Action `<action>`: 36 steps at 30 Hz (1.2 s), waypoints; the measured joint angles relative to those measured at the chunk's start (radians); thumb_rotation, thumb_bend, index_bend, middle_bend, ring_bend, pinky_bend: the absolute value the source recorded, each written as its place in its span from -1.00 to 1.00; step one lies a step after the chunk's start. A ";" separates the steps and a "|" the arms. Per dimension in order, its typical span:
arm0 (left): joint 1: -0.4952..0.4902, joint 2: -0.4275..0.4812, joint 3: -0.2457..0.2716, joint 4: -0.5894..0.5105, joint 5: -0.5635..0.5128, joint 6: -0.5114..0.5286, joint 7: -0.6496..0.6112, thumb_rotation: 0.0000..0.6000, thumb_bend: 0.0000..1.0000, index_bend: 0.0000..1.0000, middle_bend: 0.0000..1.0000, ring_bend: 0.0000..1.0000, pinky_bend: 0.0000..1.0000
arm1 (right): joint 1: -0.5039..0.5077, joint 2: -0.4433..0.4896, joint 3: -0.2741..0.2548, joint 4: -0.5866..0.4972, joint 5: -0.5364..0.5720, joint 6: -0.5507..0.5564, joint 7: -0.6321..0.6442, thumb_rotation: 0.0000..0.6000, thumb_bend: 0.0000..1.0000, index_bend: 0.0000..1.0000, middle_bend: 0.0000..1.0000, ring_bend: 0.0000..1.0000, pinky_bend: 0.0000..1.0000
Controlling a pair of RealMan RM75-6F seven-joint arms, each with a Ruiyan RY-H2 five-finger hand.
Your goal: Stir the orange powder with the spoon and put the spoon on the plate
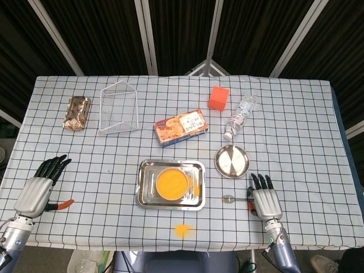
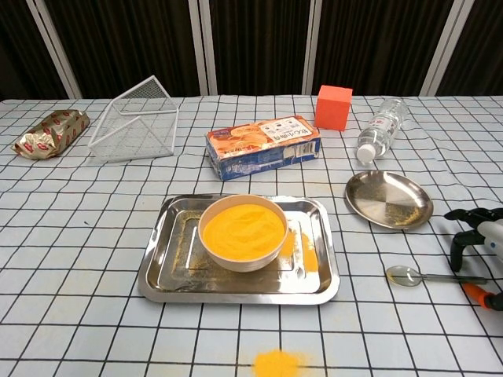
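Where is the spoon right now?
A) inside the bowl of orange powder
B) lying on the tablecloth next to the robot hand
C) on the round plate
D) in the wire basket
B: the spoon lies flat on the checked tablecloth, just in front of the round plate and beside the right robot hand, well away from the bowl of orange powder.
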 measured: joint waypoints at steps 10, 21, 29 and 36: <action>0.000 0.000 0.000 -0.001 0.000 0.000 -0.001 1.00 -1.00 -1.00 -1.00 -1.00 -0.96 | 0.001 0.000 -0.005 -0.002 -0.005 0.003 0.010 1.00 0.03 -0.06 -0.81 -1.00 -1.00; 0.000 0.001 0.000 -0.002 -0.002 -0.001 -0.001 1.00 -1.00 -1.00 -1.00 -1.00 -0.96 | 0.002 -0.002 -0.008 0.007 0.007 -0.001 0.011 1.00 0.04 0.09 -0.81 -1.00 -1.00; 0.000 0.002 0.000 -0.003 -0.003 -0.002 -0.001 1.00 -1.00 -1.00 -1.00 -1.00 -0.96 | 0.002 -0.004 -0.013 0.010 0.001 0.002 0.017 1.00 0.04 0.14 -0.78 -1.00 -1.00; 0.000 0.002 0.000 -0.003 -0.003 -0.002 -0.001 1.00 -1.00 -1.00 -1.00 -1.00 -0.96 | 0.001 -0.006 -0.016 0.010 -0.010 0.010 0.028 1.00 0.04 0.17 -0.77 -1.00 -1.00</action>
